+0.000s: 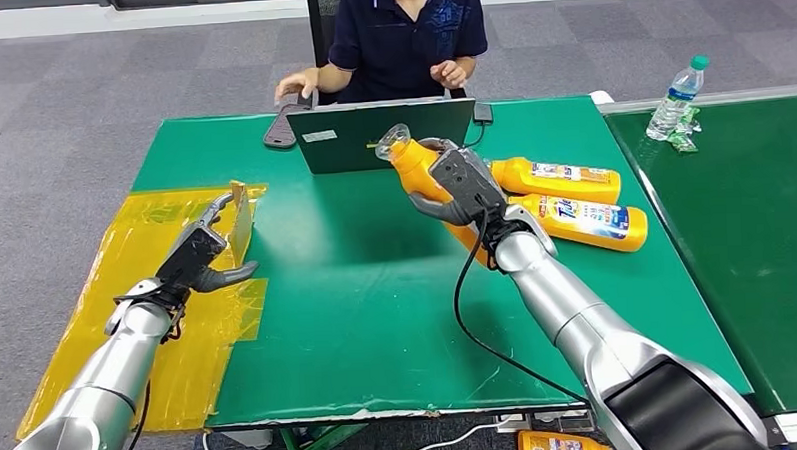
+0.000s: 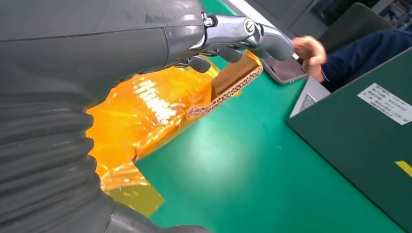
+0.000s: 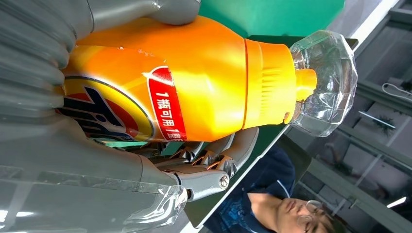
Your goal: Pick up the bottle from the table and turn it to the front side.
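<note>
Gripping the orange bottle (image 1: 412, 164) around its body, the right hand (image 1: 465, 188) holds it lifted off the green surface (image 1: 367, 306), just right of the head view's centre, with the clear cap (image 1: 393, 141) tilted toward 11 o'clock. In the right wrist view the fingers (image 3: 214, 158) wrap under the bottle (image 3: 194, 82) and the thumb lies over it; a red and blue label faces the camera beside the clear cap (image 3: 323, 82).

Two more orange bottles (image 1: 574, 199) lie on their sides on the surface at about 3 o'clock from the held one, just beside it. A dark laptop (image 1: 381, 134) stands open at 12 o'clock, with a person in a dark blue shirt (image 1: 403, 35) seated behind it. A clear water bottle (image 1: 675, 97) stands at 2 o'clock on the neighbouring table.

At 9 o'clock the left hand (image 1: 200, 254) hovers over a yellow sheet (image 1: 157, 293) at the surface's left edge, fingers apart and holding nothing; a strip of cardboard (image 2: 233, 85) shows just past its fingertips in the left wrist view.
</note>
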Action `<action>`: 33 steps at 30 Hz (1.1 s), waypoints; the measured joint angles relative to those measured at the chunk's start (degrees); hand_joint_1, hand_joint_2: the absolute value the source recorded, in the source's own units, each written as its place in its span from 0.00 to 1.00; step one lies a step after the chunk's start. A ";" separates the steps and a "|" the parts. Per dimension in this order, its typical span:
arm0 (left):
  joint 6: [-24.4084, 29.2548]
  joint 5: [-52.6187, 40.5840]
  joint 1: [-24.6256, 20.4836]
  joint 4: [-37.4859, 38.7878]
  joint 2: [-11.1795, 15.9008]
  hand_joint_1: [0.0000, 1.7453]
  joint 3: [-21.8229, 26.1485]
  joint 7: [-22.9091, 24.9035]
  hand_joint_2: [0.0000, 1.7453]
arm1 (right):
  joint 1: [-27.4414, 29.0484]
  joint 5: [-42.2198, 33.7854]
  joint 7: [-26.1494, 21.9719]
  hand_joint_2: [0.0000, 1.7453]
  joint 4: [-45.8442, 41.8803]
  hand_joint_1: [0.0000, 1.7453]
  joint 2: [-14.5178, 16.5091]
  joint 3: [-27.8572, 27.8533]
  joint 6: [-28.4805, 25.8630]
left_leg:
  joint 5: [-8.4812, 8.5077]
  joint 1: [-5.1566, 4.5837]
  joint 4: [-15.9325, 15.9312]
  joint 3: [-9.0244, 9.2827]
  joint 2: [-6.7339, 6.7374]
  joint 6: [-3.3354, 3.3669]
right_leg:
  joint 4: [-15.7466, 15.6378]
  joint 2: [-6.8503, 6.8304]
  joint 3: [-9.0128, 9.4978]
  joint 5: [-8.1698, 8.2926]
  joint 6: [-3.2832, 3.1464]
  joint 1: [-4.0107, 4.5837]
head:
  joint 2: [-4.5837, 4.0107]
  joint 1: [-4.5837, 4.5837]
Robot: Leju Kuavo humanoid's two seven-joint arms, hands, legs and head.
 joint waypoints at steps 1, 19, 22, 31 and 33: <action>-0.58 0.79 0.04 -0.05 0.01 0.00 0.00 0.00 1.00 | 0.04 0.00 0.00 1.00 -0.07 1.00 0.00 0.00 0.03 | 0.00 0.00 0.00 0.00 0.00 0.00 | 0.00 0.00 0.00 0.00 0.00 0.00 | 0.01 0.00; -5.85 6.47 -0.13 -0.13 -2.68 0.00 -0.13 0.00 1.00 | -1.65 -1.66 -0.03 1.00 -2.37 1.00 4.20 -0.07 0.14 | 0.00 0.00 0.00 -0.02 -0.01 0.00 | 0.01 0.00 0.00 0.00 0.00 0.00 | 0.00 0.00; -5.96 6.97 -0.07 -0.14 -3.62 0.00 -0.13 0.00 1.00 | -2.43 -2.41 -0.03 1.00 -2.86 1.00 5.52 -0.16 0.48 | 0.01 0.00 0.00 -0.02 -0.02 0.00 | 0.01 0.00 0.00 0.00 0.00 0.00 | 0.01 0.00; -6.94 7.44 -0.03 -0.08 -6.27 0.00 -0.31 0.00 1.00 | -3.49 -4.19 0.03 1.00 -4.20 1.00 7.98 -0.99 1.30 | 0.01 -0.01 0.01 -0.03 -0.03 0.00 | 0.01 -0.02 0.00 0.00 0.00 0.00 | 0.00 0.00; -6.96 7.48 -0.03 0.00 -6.95 0.00 -0.65 0.00 1.00 | -3.59 -4.79 0.15 1.00 -4.64 1.00 8.45 -1.28 1.75 | 0.01 -0.01 0.01 -0.04 -0.04 0.00 | 0.01 -0.03 0.01 0.00 0.00 0.00 | 0.00 0.00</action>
